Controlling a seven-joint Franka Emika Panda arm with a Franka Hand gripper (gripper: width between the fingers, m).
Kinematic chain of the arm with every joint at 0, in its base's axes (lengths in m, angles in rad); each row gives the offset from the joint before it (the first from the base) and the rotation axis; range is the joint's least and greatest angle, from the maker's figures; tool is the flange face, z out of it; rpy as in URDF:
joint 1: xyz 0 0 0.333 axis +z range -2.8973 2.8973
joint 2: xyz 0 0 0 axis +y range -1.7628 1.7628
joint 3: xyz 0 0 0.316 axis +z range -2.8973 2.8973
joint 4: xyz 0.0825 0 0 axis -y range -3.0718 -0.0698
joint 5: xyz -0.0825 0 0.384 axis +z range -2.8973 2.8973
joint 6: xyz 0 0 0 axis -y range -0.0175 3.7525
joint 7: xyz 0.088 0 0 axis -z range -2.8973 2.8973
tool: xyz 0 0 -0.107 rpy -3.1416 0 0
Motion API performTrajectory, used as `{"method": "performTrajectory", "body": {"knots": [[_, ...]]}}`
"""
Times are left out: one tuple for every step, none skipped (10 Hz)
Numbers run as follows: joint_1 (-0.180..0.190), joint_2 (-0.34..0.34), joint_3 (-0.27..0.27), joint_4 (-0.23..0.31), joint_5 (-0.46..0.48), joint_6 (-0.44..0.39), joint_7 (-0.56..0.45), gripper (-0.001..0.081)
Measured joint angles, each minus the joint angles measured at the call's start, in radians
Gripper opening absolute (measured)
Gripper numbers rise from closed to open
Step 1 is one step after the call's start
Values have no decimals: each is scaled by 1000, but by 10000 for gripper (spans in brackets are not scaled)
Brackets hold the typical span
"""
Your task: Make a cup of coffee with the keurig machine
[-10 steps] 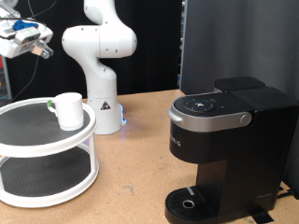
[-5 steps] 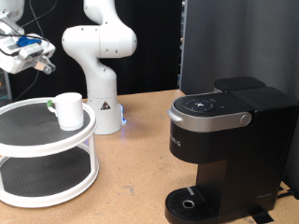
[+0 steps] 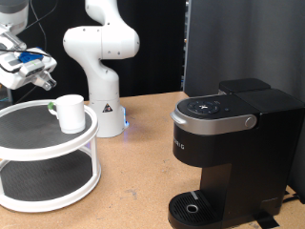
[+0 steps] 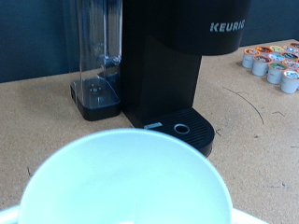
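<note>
The white cup (image 3: 70, 112) stands on the top tier of a round white two-tier stand (image 3: 38, 143) at the exterior view's left. My gripper (image 3: 42, 82) hangs just above and to the left of the cup, not touching it. In the wrist view the cup's open rim (image 4: 131, 182) fills the foreground, and no fingers show. The black keurig machine (image 3: 229, 153) stands at the exterior view's right with its lid down. It also shows in the wrist view (image 4: 177, 56), beyond the cup.
A small green patch shows on the cup's handle. The white arm base (image 3: 103, 57) stands behind the stand. The wrist view shows the machine's clear water tank (image 4: 93, 56) and several pods (image 4: 271, 61) on the table.
My gripper has moved down and slightly to the exterior view's right, closer to the cup. The cup and the machine have not moved.
</note>
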Motion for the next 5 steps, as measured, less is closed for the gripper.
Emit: {"method": "performTrajectory", "body": {"knots": [[0,6,-4,-8,0,14,-14,24],[0,11,-10,-18,5,34,-29,198],[1,16,-15,-29,9,56,-40,198],[2,19,-21,-40,16,78,-52,400],[5,20,-30,-49,24,93,-64,537]]}}
